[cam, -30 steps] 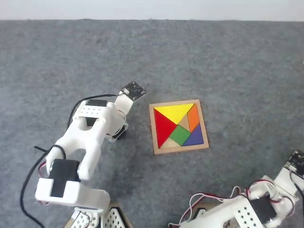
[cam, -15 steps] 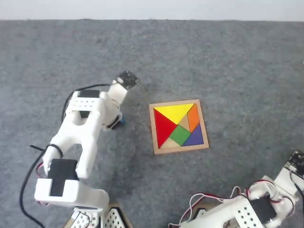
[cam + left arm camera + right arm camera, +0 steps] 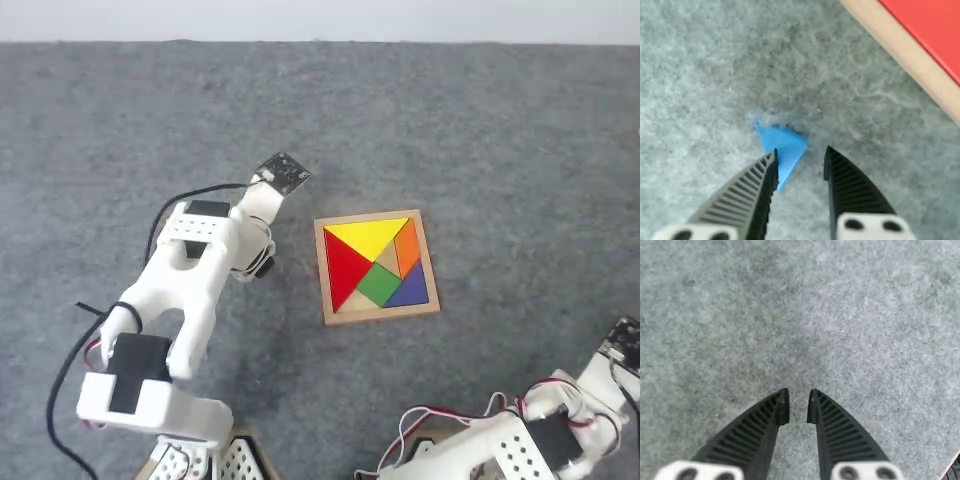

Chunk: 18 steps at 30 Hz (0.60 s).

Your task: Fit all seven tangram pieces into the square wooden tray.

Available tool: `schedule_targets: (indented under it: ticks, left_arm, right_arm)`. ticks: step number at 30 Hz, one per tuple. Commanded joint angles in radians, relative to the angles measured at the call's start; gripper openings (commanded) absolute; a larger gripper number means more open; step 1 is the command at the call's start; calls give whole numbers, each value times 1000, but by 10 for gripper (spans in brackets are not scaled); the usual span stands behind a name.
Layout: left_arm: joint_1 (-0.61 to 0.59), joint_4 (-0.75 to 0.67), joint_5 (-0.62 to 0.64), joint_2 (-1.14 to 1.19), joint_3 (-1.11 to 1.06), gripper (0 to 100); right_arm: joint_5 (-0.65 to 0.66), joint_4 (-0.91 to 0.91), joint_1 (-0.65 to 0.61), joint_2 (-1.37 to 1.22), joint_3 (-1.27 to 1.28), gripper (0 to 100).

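The left arm point(image 3: 190, 290) has swung back toward the square wooden tray point(image 3: 331, 300) after drifting off toward the table's left edge half a second ago. The small blue triangle point(image 3: 785, 145), glimpsed beside the arm in that earlier high view, is now covered by it from above. The right arm point(image 3: 520, 445) has not stirred from the table's near right corner.

Seen from the left wrist, the left hand point(image 3: 800, 152) hangs low over the grey table point(image 3: 480, 130) with its fingers well apart and gripping nothing. The blue triangle lies flat between them, close against one finger and clear of the other. The tray's rim and the red piece point(image 3: 930, 30) sit a short way beyond it. The right hand point(image 3: 798, 392) is parted only a sliver and holds nothing, with bare table beneath it.

The tray rests a little right of the table's middle and looks nearly full. The red piece, a yellow triangle point(image 3: 368, 238), an orange piece point(image 3: 407, 248), a green piece point(image 3: 378, 285) and a violet-blue triangle point(image 3: 410, 290) are all seated. Whether the pale patch at the tray's centre is a piece or bare wood cannot be told. A pale triangular patch point(image 3: 351, 299), at the tray corner nearest the table's front edge on the left arm's side, appears to be the last open slot. By that reading, all that remains is to grip the blue triangle, carry it across and seat it.
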State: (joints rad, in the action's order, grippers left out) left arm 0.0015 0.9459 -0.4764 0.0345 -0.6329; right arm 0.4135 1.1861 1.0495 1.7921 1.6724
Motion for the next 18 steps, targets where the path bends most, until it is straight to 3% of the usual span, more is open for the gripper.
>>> schedule_targets:
  ticks: [1, 18]
  left_arm:
    - [-5, -40, 15, -31, -4, 151]
    - [-20, 64, 15, 155, 180, 126]
  right_arm:
    - [3, 4, 13, 19, 11, 87]
    - [3, 4, 15, 19, 11, 87]
